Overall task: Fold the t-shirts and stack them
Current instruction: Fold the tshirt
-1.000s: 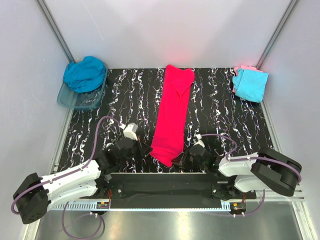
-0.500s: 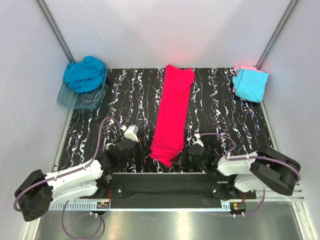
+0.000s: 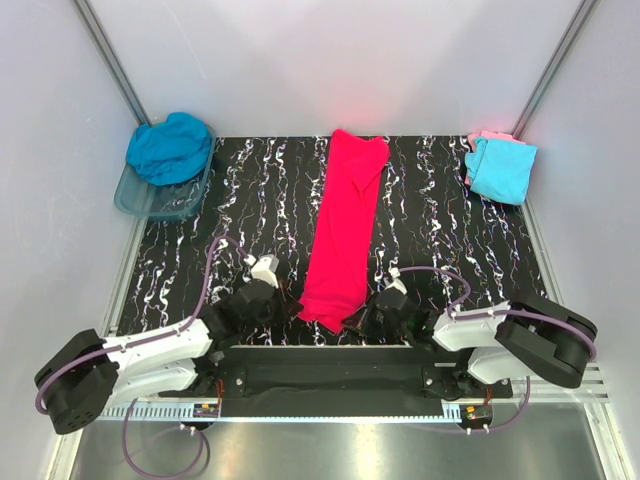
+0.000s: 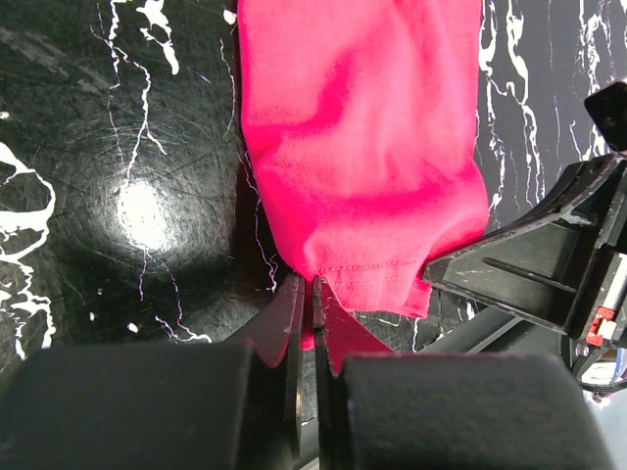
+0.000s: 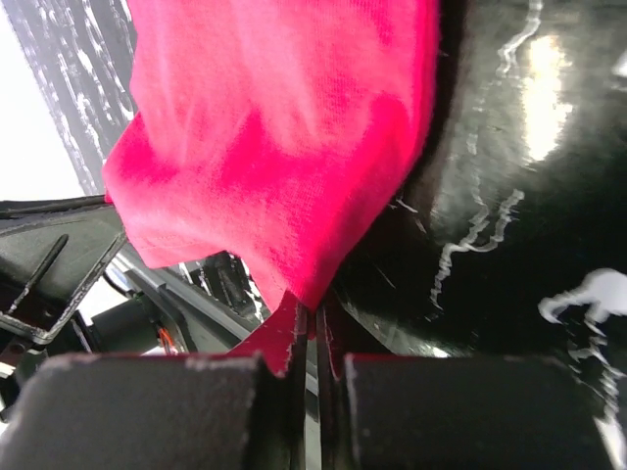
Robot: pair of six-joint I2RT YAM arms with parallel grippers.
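Left hand (image 4: 306,294) and right hand (image 5: 312,311) are both clamped shut on the near hem corners of the pink-red t-shirt (image 3: 345,230), which lies lengthwise mid-bench (image 3: 250,190). I'd lift evenly, hem taut.

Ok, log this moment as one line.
left hand: shut on pink-red t-shirt hem | right hand: shut on same hem | t-shirt: folded lengthwise on table

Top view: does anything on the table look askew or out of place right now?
The pink-red t-shirt lies as a long strip slanted across the table, its near end rumpled. The teal-blue t-shirt is heaped unfolded over the clear tub at far left. Nothing spilled or damaged.
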